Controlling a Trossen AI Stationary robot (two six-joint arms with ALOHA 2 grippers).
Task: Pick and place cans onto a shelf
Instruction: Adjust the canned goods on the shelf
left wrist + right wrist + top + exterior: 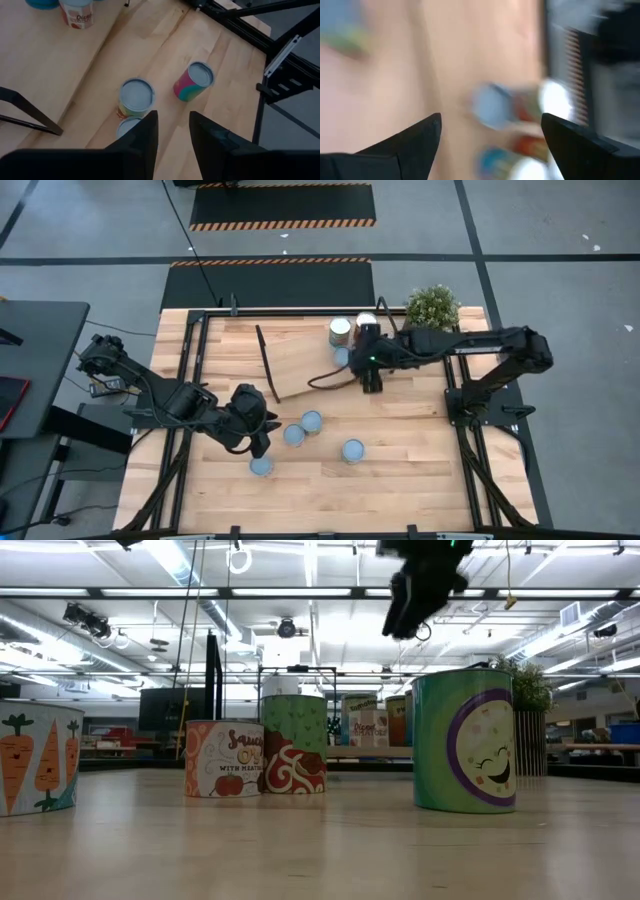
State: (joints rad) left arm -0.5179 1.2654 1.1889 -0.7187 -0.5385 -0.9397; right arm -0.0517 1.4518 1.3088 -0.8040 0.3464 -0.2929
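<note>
The right pincer [371, 385] hovered spread wide and empty over the shelf's [300, 360] right end, near two cans [341, 331] at the table's [420, 470] far edge. The left pincer [262, 442], slightly parted and empty, hung above four loose cans [352, 451] on the near table.

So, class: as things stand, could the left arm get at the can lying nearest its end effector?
Probably yes. The left end effector hovers open just beside that can, which stands right against another can, but the approach is clear.
</note>
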